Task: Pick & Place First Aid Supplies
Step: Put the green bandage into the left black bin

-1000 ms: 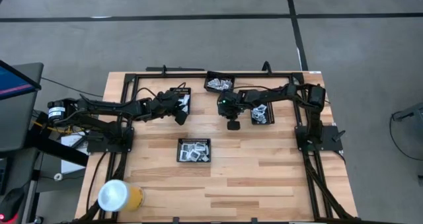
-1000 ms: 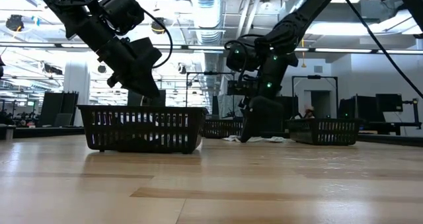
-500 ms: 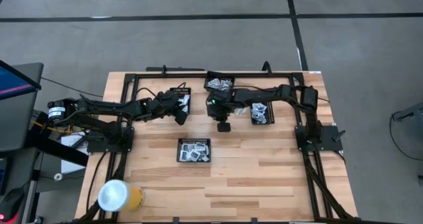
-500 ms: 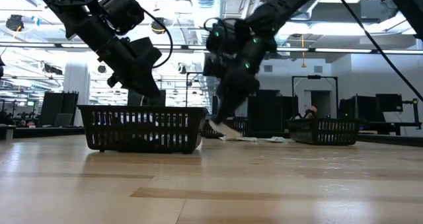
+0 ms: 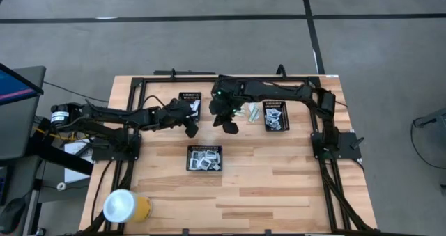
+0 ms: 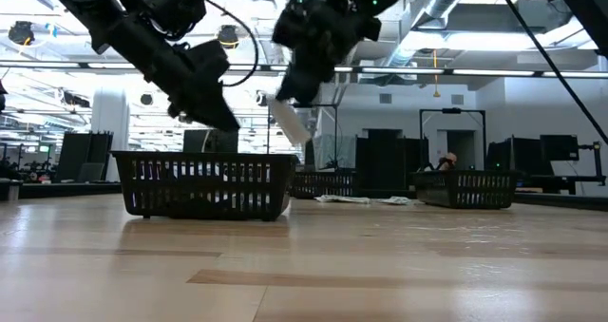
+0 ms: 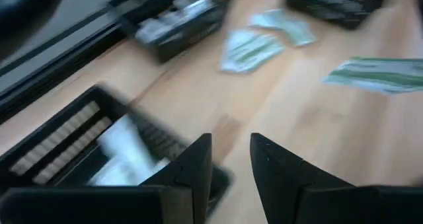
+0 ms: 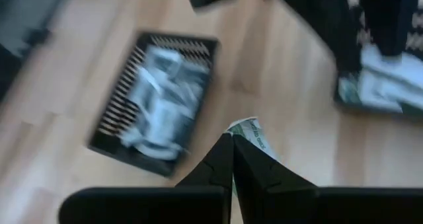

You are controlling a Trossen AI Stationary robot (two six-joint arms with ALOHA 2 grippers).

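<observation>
**R arm has a strip in the air, L arm parked by the back-left tray**

Going L to R on the overhead cam. L gripper [image 5: 189, 127] sits just in front of the back-left tray [image 5: 189, 100], fingers [image 7: 198, 164] a bit apart w/ nothing between them. Its wrist cam shows a white packet [image 7: 125, 145] in that tray, plus green-white strips [image 7: 251, 49] lying loose on the wood beyond.

Front-middle tray [image 5: 205, 158] is full of white sachets [image 5: 204, 159], well clear of both arms.

R gripper [image 5: 228, 127] is reaching over toward the middle of the table [image 5: 279, 187], near the L one but not touching. Fingers pressed together on a pale strip [image 8: 250, 133]; the low cam shows the strip [image 6: 288, 121] hanging tilted, up off the table and higher than the tray rim in front.

Just right of that, a few loose strips [image 5: 251, 111] on the wood beside the back-right tray [image 5: 274, 116], which also holds sachets.

Yellow cup [image 5: 125, 206] at the front-left corner.
</observation>
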